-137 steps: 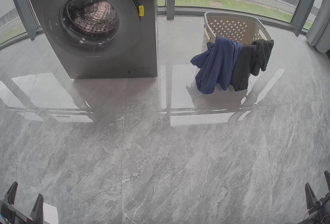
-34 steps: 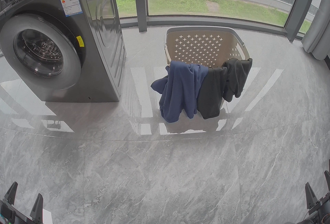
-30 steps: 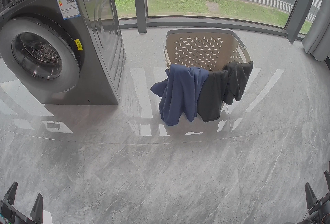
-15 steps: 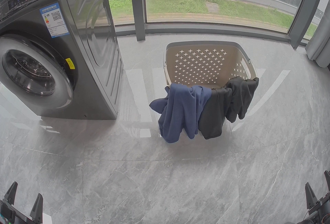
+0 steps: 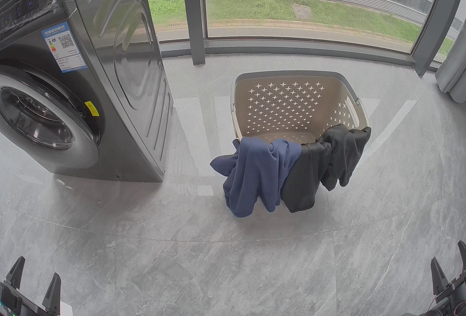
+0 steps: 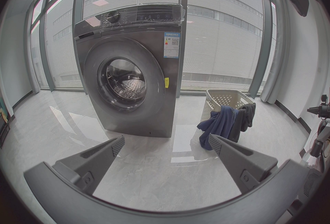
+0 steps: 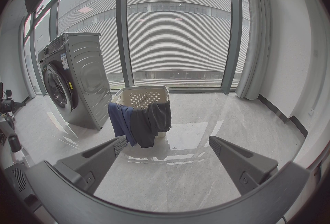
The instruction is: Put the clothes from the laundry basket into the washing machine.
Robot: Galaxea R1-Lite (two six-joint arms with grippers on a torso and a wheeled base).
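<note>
Clothes (image 5: 257,176) drape the basket (image 5: 291,73) rim by the washer (image 5: 121,89); left end effector (image 5: 37,267) and right end effector (image 5: 447,251), both spread empty, should pinch the overhanging folds.

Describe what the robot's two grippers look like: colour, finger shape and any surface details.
The left gripper and the right gripper look alike: dark grey, with two wedge-shaped fingers tapering to pointed tips. Each finger has a ribbed pad on its inner face and a round screw hole near its base.
</note>
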